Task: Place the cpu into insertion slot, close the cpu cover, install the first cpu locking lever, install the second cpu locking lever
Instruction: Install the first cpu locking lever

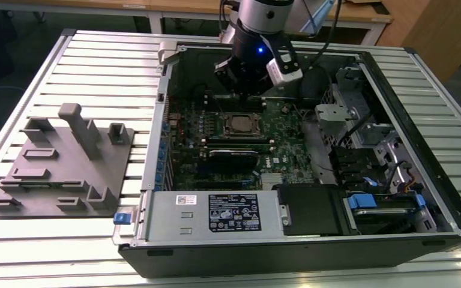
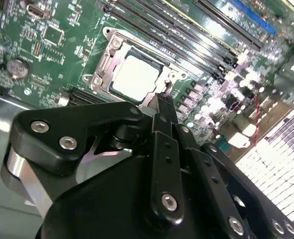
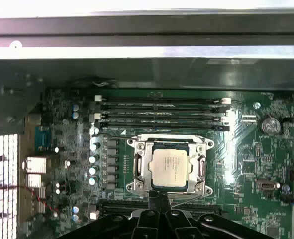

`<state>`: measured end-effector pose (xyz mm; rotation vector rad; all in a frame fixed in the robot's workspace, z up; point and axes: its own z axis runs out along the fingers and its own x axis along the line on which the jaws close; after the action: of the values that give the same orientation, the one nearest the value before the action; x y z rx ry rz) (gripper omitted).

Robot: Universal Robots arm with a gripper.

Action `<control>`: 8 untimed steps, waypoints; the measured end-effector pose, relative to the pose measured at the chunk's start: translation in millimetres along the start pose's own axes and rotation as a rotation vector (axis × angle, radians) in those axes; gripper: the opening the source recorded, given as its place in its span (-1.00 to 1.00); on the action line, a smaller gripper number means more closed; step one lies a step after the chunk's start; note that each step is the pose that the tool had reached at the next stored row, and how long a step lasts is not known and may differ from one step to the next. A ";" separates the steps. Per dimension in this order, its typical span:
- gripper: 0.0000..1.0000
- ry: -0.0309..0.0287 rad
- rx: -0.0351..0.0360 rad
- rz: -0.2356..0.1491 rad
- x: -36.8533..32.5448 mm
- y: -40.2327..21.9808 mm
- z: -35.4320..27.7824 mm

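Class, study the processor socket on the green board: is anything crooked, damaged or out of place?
Nothing stands out. The pale silver square cpu lies flat and square inside the silver metal cover frame, edges parallel to it. The black tool is at one edge of that frame, shut.

Above the cpu cover (image 3: 143, 169) you have open room. Memory slots (image 3: 161, 113) run close beside it, and the case wall (image 3: 147, 69) rises just beyond them.

The square cpu (image 3: 169, 168), pale silver face up, sits flat in the slot (image 3: 170, 145) at mid-board. The silver cover (image 3: 143, 169) lies down, framing its edges.
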<state>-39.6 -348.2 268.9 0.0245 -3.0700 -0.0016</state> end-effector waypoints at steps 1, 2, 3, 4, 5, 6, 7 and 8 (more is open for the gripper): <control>-0.79 0.0000 0.0006 -0.009 0.0 0.0 0.0; -0.79 0.0000 0.0014 -0.018 0.0 0.0 0.0; -0.79 -0.0003 0.0018 -0.024 0.0 -0.1 0.0; -0.79 -0.0006 0.0019 -0.025 0.0 -0.1 0.0; -0.79 -0.0009 0.0020 -0.025 0.0 -0.1 0.0; -0.79 -0.0036 0.0019 -0.025 0.0 -0.1 0.0; -0.79 -0.0049 0.0033 -0.025 0.0 -0.1 0.0; -0.79 -0.0049 0.0033 -0.025 0.0 -0.1 0.0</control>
<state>-39.7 -348.3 268.8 0.0638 -3.0744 0.0019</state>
